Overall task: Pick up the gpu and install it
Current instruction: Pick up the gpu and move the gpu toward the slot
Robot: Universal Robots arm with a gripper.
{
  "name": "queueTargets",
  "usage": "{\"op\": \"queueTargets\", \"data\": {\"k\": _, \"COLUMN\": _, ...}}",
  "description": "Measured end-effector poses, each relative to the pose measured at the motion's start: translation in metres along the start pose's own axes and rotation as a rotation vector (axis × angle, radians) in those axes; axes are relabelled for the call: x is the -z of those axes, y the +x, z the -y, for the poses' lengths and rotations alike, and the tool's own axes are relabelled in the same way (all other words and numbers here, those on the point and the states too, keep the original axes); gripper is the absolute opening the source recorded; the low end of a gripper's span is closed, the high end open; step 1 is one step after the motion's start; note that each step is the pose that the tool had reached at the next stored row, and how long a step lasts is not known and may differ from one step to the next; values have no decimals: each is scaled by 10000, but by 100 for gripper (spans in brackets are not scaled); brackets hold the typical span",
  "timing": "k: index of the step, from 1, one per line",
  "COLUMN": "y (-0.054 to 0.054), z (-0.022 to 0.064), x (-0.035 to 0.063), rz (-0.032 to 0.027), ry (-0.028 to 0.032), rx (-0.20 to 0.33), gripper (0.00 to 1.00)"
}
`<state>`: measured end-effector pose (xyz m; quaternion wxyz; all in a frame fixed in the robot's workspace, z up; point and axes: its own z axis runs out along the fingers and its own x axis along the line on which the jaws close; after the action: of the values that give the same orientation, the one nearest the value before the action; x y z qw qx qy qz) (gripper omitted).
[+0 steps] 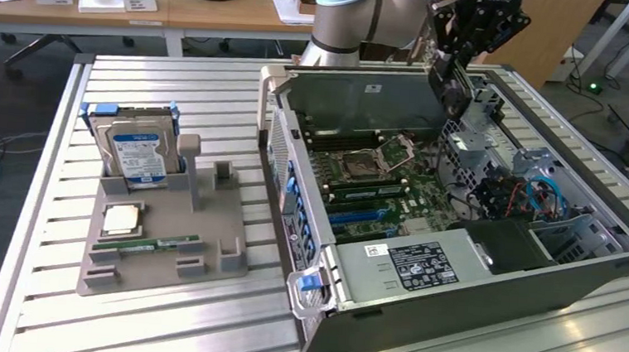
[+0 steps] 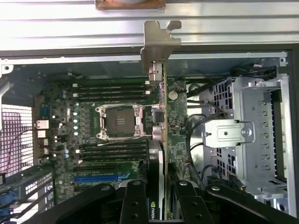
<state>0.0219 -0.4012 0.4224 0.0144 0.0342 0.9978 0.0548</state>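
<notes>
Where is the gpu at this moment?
The gpu is clamped in the gripper over the motherboard of the open computer case, toward the exterior view's upper right.

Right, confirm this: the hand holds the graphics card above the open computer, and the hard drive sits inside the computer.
Not quite: the hard drive is not inside the computer. The exterior view shows it standing in the grey holder on the table, at that view's left of the computer. The hand does hold the graphics card above the open computer.
</notes>
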Motion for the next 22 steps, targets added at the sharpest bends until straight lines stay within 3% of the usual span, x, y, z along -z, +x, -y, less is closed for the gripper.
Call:
{"op": "queueTargets", "data": {"k": 1, "y": -184, "z": -13, "x": -5, "rz": -1, "ry": 2, "rx": 0, "gripper": 27}}
{"op": "queueTargets", "data": {"k": 6, "y": -383, "z": -27, "x": -13, "rz": 0, "ry": 1, "rx": 0, "gripper": 27}}
{"op": "queueTargets", "data": {"k": 13, "y": -428, "z": -14, "x": -12, "rz": -1, "ry": 4, "rx": 0, "gripper": 27}}
{"op": "queueTargets", "data": {"k": 22, "y": -501, "z": 115, "x": 0, "rz": -3, "ry": 31, "rx": 0, "gripper": 27}}
